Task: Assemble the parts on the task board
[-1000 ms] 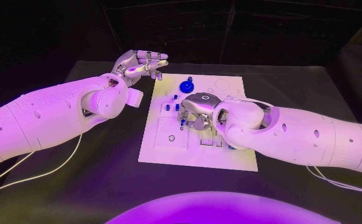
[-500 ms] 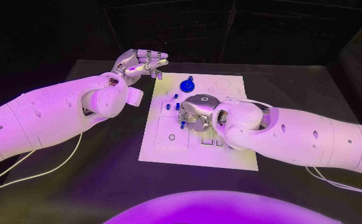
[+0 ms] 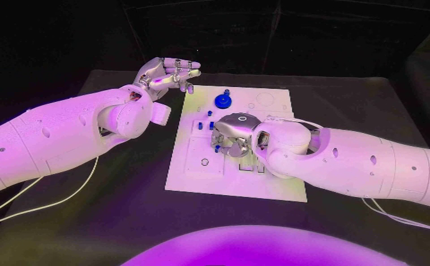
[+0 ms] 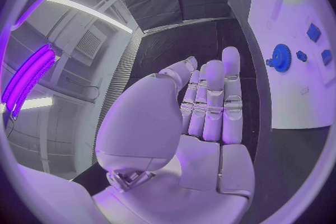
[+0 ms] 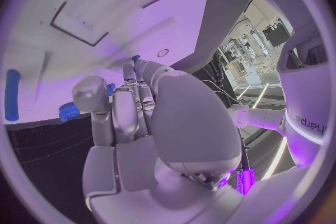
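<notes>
Right hand [image 3: 235,135] over task board [image 3: 202,173], small blue part [image 3: 216,148] upright

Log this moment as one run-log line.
left hand: open, raised off board's far left corner | right hand: fingers down over task board middle, grip unclear | blue gear: on board, far side

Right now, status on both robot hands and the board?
Left robot hand open, raised off the task board's far left corner. Right robot hand down over board middle, grasp unclear. Blue gear stands free at far end. Nothing blocking.
</notes>
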You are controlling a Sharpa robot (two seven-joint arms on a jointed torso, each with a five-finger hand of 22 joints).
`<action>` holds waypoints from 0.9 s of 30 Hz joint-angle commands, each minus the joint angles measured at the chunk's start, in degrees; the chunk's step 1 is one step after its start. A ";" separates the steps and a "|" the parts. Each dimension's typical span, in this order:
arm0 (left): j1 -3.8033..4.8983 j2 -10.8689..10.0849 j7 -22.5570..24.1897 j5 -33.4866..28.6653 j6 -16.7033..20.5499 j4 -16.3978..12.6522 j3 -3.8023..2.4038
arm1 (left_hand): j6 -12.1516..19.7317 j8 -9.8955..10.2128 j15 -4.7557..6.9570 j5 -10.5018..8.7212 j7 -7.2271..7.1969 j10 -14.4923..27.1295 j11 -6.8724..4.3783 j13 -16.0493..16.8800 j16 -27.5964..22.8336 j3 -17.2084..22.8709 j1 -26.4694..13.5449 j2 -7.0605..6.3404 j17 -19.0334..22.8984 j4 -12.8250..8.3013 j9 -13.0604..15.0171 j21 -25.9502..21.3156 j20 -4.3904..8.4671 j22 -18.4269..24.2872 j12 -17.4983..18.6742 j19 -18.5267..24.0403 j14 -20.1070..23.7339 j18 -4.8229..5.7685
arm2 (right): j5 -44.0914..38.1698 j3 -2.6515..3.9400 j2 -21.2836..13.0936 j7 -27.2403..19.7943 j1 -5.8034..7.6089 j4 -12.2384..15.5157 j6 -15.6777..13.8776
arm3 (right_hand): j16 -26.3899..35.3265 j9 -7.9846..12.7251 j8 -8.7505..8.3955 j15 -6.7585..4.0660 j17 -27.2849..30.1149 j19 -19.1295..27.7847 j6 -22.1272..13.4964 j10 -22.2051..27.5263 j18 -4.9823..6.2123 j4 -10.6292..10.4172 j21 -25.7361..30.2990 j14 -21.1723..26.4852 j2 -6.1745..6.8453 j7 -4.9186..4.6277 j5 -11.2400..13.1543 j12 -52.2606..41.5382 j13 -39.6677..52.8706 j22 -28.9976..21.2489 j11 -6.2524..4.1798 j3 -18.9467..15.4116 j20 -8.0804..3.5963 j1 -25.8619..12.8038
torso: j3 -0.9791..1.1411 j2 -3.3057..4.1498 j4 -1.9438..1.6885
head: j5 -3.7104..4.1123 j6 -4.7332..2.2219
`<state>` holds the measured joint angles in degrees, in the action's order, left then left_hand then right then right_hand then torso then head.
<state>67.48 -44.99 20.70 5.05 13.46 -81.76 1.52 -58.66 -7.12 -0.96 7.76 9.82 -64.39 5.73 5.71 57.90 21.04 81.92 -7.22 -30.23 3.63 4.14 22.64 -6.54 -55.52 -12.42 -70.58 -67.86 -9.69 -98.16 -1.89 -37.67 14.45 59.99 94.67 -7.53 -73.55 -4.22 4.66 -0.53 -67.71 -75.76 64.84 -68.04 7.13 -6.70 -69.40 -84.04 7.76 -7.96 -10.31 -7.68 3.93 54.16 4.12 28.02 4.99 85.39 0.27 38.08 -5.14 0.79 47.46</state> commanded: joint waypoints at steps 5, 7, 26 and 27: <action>0.07 0.08 0.67 -0.27 -0.91 -0.03 -0.04 | -0.02 -0.22 0.03 0.19 0.20 -0.03 0.03 0.06 -0.20 0.20 0.00 0.52 0.09 0.00 0.01 -0.26 0.02 0.11 -0.21 0.34 0.42 -0.71 | -0.23 -0.28 0.49 0.22 -0.01 -0.18 1.74 | -0.19 0.21 -0.38 0.24 0.19 -0.17 -1.20 1.45 -0.38 0.40 -0.19 -2.18 0.59 -0.79 -0.21 1.00 -0.13 -0.19 0.67 -0.48 0.33 -2.32 | -0.02 -0.02 -0.02 | 0.07 0.14; 0.07 0.08 0.66 -0.27 -0.93 -0.03 -0.04 | -0.02 -0.22 0.03 0.19 0.20 -0.03 0.03 0.06 -0.20 0.20 0.00 0.52 0.09 0.00 0.01 -0.26 0.02 0.11 -0.21 0.34 0.42 -0.71 | -0.23 -0.56 0.52 0.21 -0.02 -0.18 1.85 | 0.10 0.33 -0.77 0.49 0.61 0.08 -2.02 2.32 -0.32 0.34 0.10 -2.04 0.97 -1.10 -0.62 1.41 -0.18 -0.65 1.02 -0.87 0.54 -3.14 | -0.02 -0.03 -0.01 | 0.06 0.15; 0.07 -0.20 0.22 -0.27 -1.36 0.01 -0.04 | 0.06 -0.24 0.01 0.17 0.22 0.08 0.06 0.06 -0.22 0.14 -0.08 0.47 0.14 0.00 -0.01 -0.31 0.01 0.17 -0.26 0.36 0.47 -0.71 | -1.02 -1.07 -2.94 0.03 -0.03 2.47 -7.95 | 1.86 0.48 -1.06 1.63 3.39 1.97 -11.32 7.84 0.35 1.19 2.48 -1.00 2.31 -2.25 -0.22 1.70 -0.15 -4.24 2.38 -3.00 1.74 -5.79 | 0.03 -0.16 0.13 | 0.09 -0.05; 0.07 -0.22 0.20 -0.27 -1.39 0.03 -0.03 | 0.06 -0.24 0.01 0.17 0.22 0.08 0.06 0.06 -0.22 0.14 -0.08 0.47 0.14 0.00 -0.01 -0.31 0.01 0.17 -0.26 0.36 0.47 -0.71 | -1.07 -1.06 -3.67 -0.08 -0.02 3.18 -8.73 | 1.80 0.46 -1.02 1.63 3.32 1.97 -11.28 7.84 0.36 1.20 2.49 -1.02 2.33 -2.25 -0.23 1.63 -0.13 -4.25 2.38 -3.06 1.75 -5.82 | -0.01 -0.14 0.13 | 0.12 -0.09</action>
<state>67.47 -45.17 20.59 5.02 12.87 -81.73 1.53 -58.66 -7.12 -1.05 7.76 9.82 -64.40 5.73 5.70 57.90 21.04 81.92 -7.22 -30.15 3.63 4.14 22.64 -6.54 -55.40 -12.42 -70.58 -67.77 -9.69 -98.44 -3.00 -40.81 14.61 59.86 96.94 -11.31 -71.99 -3.69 3.60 0.82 -64.32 -74.16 54.00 -60.56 7.13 -5.52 -67.20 -83.94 10.09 -10.24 -10.64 -5.69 3.72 49.94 6.65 25.39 6.89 80.35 0.29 38.00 -5.16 0.91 47.43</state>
